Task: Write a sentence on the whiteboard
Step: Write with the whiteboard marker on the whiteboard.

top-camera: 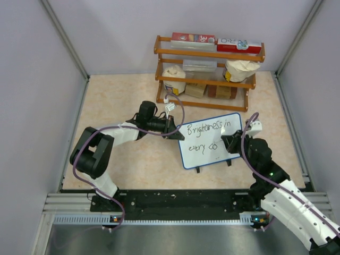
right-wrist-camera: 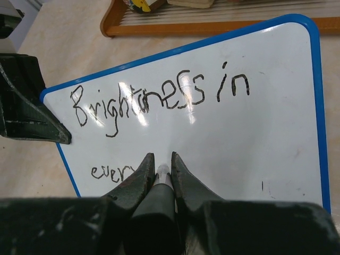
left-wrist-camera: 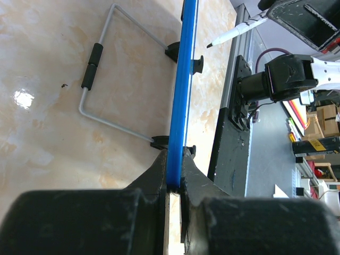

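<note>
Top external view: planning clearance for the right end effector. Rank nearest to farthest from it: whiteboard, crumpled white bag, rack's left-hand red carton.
1. Small blue-rimmed whiteboard, just left of the right end effector.
2. Crumpled white paper bag, right side of the wooden rack.
3. Red-and-white carton, rack's top shelf, left end.

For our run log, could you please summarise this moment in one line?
left hand: shut on small blue-rimmed white whiteboard edge | right hand: shut on white-barrelled marker | black handwritten sentence: unfinished, second line begun

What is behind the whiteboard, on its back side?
A grey wire stand with a black sleeve rests on the table behind the whiteboard. The board's back face is hidden.
</note>
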